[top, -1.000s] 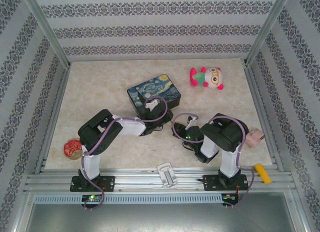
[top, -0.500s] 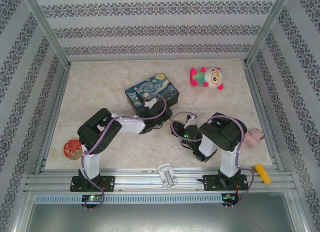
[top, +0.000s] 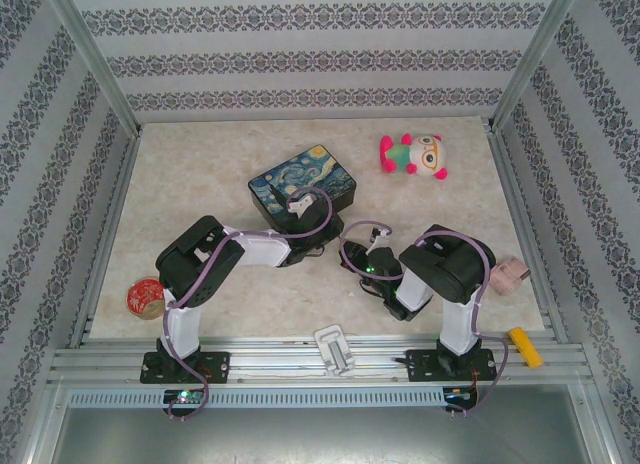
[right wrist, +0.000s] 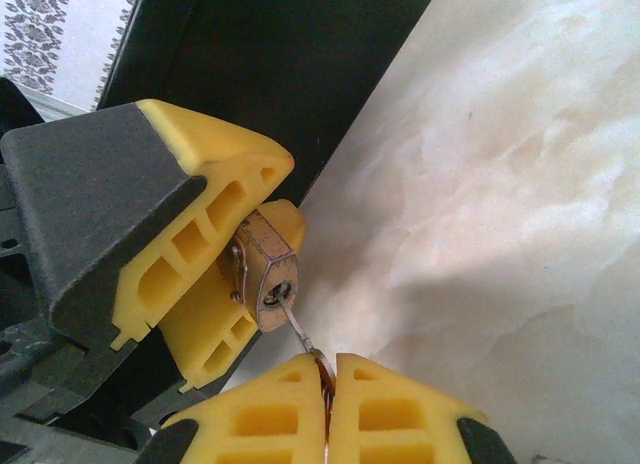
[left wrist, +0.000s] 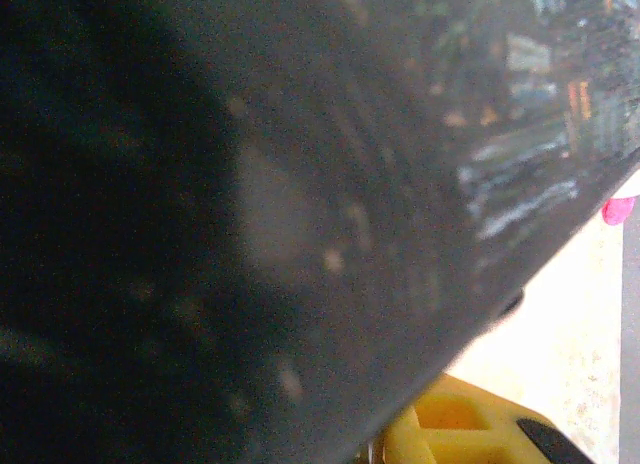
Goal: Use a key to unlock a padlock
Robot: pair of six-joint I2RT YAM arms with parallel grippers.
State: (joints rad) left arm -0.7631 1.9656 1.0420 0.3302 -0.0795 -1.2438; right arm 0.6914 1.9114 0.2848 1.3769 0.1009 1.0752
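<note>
Over the last second, in the top view, the two wrists have drawn closer together beside the painted tin (top: 305, 184), and the tin has slid a little to the left. We judge that the arms are closing the last gap between key and lock.

The right wrist view gives the detail the top view cannot. The left fingers (right wrist: 283, 214) are clamped on the padlock (right wrist: 268, 274), holding it above the desk (right wrist: 500, 184) with its keyhole end towards us. The right fingers (right wrist: 330, 379) are pressed together on the head of the key (right wrist: 298, 329). The key's thin blade reaches the keyhole, so insertion seems begun. We cannot tell how deep the blade sits, or whether the shackle has released.

The left wrist view offers little. We see the tin's dark painted side (left wrist: 300, 184), blurred and very close.
</note>
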